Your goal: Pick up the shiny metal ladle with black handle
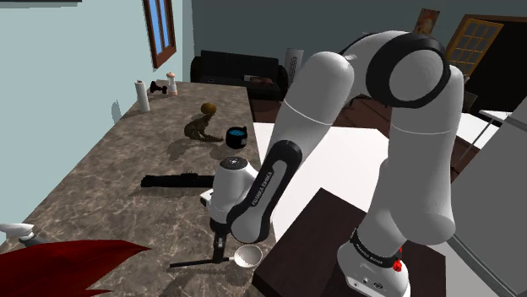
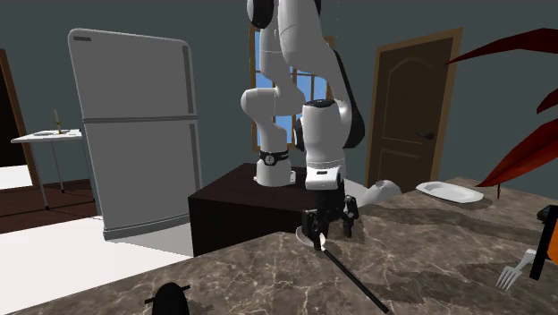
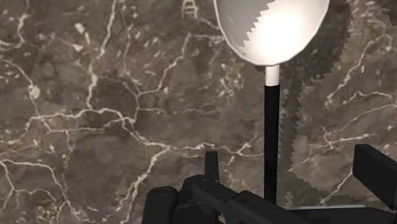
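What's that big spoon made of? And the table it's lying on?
The ladle has a smooth bowl, nearly white with a bright glow, so maybe shiny metal. Its handle is plain matte black, perhaps plastic; I can't tell. The countertop looks like dark brown marble with white veins.

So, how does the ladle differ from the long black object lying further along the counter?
The ladle has a thin black handle and a pale bowl; the long black object is all black and thicker. The ladle lies untouched under the open gripper, near the edge of the counter; the long black object lies apart, further in. Both lie flat on that dark marbled counter.
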{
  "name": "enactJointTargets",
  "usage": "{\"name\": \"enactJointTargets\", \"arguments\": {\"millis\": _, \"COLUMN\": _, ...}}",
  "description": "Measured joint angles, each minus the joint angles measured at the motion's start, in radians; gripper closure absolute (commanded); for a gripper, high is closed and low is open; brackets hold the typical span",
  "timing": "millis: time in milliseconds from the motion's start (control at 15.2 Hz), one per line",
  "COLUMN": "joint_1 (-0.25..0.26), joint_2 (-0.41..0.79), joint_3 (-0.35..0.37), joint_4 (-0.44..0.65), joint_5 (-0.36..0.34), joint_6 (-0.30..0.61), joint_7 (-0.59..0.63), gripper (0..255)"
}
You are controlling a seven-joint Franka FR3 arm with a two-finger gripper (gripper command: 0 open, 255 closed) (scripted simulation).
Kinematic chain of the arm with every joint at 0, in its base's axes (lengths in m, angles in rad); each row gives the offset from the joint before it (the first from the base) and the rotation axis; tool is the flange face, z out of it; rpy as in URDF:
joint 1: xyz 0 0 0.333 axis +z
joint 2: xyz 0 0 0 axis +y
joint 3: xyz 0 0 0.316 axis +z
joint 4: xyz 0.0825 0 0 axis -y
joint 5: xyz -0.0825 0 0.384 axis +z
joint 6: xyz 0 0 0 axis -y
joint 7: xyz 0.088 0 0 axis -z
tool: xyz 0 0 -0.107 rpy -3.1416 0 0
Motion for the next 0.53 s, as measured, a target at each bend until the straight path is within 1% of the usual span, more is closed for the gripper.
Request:
{"name": "enactJointTargets", "arguments": {"millis": 264, "joint_1": 0.014, "joint_2": 0.105, "joint_3": 0.003, "joint_4": 0.043, "joint_5": -0.013, "joint_6": 0.063, "joint_7": -0.018, "gripper": 0}}
{"name": "enactJointTargets", "arguments": {"millis": 528, "joint_1": 0.013, "joint_2": 0.17, "joint_3": 0.001, "joint_4": 0.064, "joint_5": -0.017, "joint_6": 0.106, "joint_7": -0.027, "gripper": 0}}
